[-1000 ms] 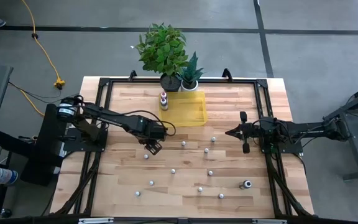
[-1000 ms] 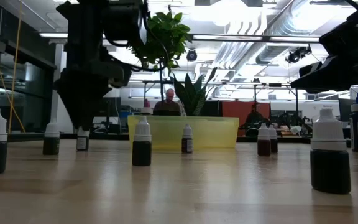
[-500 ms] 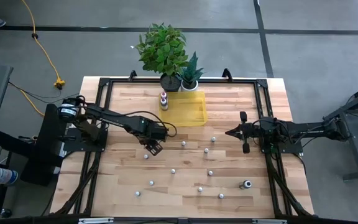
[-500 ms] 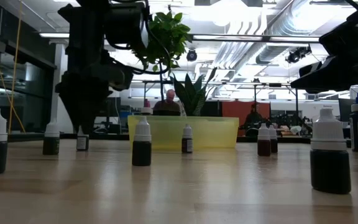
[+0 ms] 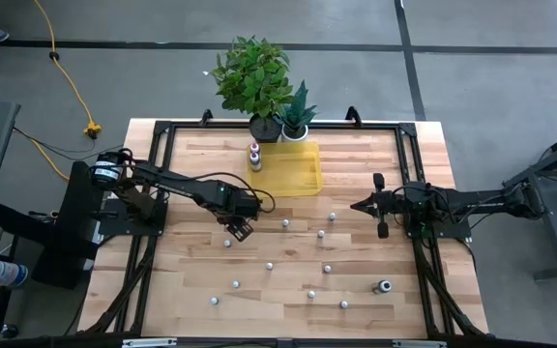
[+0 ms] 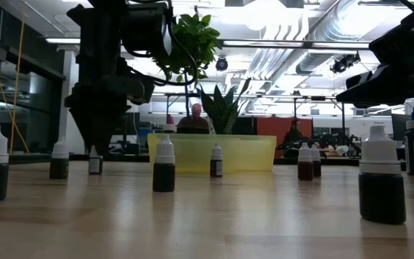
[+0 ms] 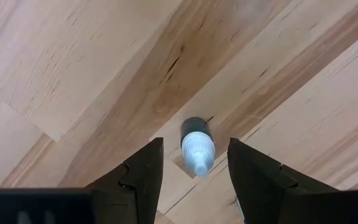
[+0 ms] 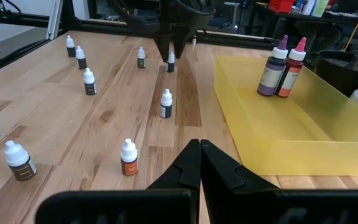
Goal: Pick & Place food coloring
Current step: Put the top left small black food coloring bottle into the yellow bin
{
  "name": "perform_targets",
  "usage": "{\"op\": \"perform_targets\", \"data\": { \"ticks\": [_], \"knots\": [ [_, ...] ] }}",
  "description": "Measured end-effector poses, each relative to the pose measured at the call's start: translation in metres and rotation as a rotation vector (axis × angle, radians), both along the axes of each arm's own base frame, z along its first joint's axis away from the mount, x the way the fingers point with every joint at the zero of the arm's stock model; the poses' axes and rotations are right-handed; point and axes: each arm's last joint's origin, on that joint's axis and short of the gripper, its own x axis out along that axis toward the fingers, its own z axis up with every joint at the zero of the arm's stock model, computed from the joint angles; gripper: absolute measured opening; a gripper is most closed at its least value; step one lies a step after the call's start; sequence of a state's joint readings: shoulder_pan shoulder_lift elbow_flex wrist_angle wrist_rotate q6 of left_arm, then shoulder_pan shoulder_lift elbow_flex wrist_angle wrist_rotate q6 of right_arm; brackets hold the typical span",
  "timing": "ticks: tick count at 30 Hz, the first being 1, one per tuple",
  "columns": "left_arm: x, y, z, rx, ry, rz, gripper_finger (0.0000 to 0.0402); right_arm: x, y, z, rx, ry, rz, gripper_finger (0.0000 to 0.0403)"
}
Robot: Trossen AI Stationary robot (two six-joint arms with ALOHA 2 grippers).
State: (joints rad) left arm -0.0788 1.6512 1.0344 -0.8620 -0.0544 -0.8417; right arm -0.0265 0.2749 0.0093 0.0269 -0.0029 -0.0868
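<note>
Many tiny food coloring bottles with whitish caps stand scattered on the wooden table point(image 5: 191, 164). My left gripper point(image 5: 239, 230) points straight down over one of them point(image 7: 197, 147), which stands upright on its base. The gripper is open, with one finger on each side of the cap and a gap on both sides. In the low view this bottle point(image 6: 95, 164) stands just under the fingertips. The gripper hides it in the high view. My right gripper point(image 5: 361, 205) waits shut near the table's right edge, touching nothing.
A flat yellow tray point(image 5: 303, 184) lies at the far middle, with two larger bottles point(image 8: 272, 65) standing in its far left corner. Two potted plants point(image 5: 259, 82) stand behind it. Other small bottles stand close by point(image 5: 227, 243) point(image 5: 285, 222). A dark bottle point(image 5: 383, 286) stands near right.
</note>
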Motion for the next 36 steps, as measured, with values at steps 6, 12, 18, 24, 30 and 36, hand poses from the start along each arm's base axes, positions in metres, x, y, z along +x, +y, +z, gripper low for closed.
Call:
{"op": "perform_targets", "data": {
  "ticks": [6, 12, 18, 24, 30, 36],
  "knots": [
    [0.000, 0.000, 0.000, 0.000, 0.000, 0.000, 0.0167, 0.000, 0.000, 0.000, 0.000, 0.000, 0.000, 0.0000],
    [0.000, 0.000, 0.000, -0.003, 0.000, 0.000, 0.0123, 0.000, 0.000, 0.000, 0.000, 0.000, 0.000, 0.0000],
    [0.000, 0.000, 0.000, -0.014, 0.001, -0.001, 0.0073, 0.000, 0.000, 0.000, 0.000, 0.000, 0.000, 0.0000],
    [0.000, -0.001, 0.000, -0.020, 0.000, -0.001, 0.0042, 0.000, 0.000, 0.000, 0.000, 0.000, 0.000, 0.0000],
    [0.007, -0.002, 0.013, -0.063, -0.020, -0.011, 0.0040, 0.000, 0.000, 0.000, 0.000, 0.000, 0.000, 0.0000],
    [0.019, -0.004, 0.048, -0.077, -0.056, -0.020, 0.0040, 0.000, 0.000, 0.000, 0.000, 0.000, 0.000, 0.0000]
  ]
}}
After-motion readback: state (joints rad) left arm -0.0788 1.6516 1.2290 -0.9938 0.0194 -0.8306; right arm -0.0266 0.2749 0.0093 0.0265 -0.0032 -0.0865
